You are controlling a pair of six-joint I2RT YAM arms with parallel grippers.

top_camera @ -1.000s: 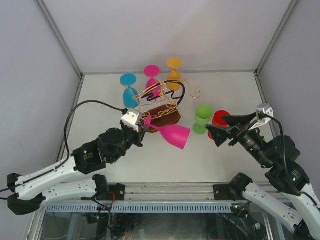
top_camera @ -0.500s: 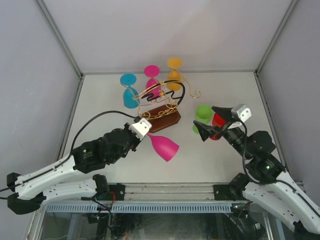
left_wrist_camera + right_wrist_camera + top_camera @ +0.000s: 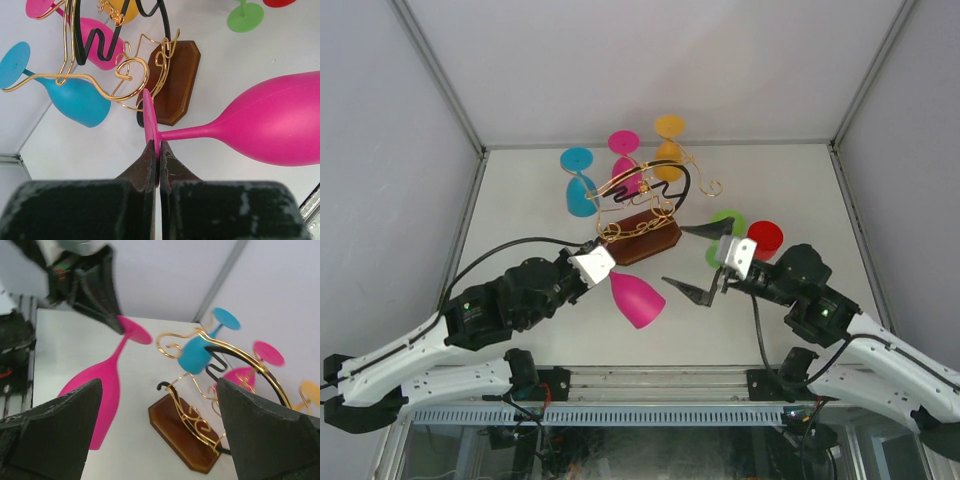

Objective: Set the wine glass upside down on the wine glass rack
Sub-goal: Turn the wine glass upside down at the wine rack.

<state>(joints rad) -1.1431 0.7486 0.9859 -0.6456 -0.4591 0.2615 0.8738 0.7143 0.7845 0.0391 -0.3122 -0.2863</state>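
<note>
**Status: glass picked, not yet racked, roughly halfway**

- L tool (image 3: 159,150): fingers pinched tight on the foot disc of the magenta wine glass (image 3: 270,125), gripping it at the rim. Grip looks thin, edge-on only.
- Glass pos: off the rack, in front of the wine glass rack (image 3: 640,235) base on the near side. It hangs tilted, foot up, bowl pointing down and away from the L tool toward the near-right. The bowl clears the table (image 3: 520,210).
- R tool (image 3: 675,256): fingers spread wide, nothing between them. It sits just right of the bowl, facing glass + rack. Wrist view shows the glass and gold scrolls framed between its fingers.
- Rack already carries 3 glasses, foot up and bowl down: blue (image 3: 582,190), pink (image 3: 625,165), orange (image 3: 670,150). They're all on the far side; the near scroll arms look free.
- Green glass (image 3: 245,17) + red glass (image 3: 763,238) stand on the table right of the rack, partly hidden behind the R arm.

Done (est.): pickup, transport to the rack area.

Left (est.): tip the glass fully bowl-down, slide stem into a free scroll so the foot sits on the wire, let go, back out. R tool prob there to assist or take a handover, not certain.

Risk: the foot pinch could slip on rotation, and the gold wire near the foot could snag.
</note>
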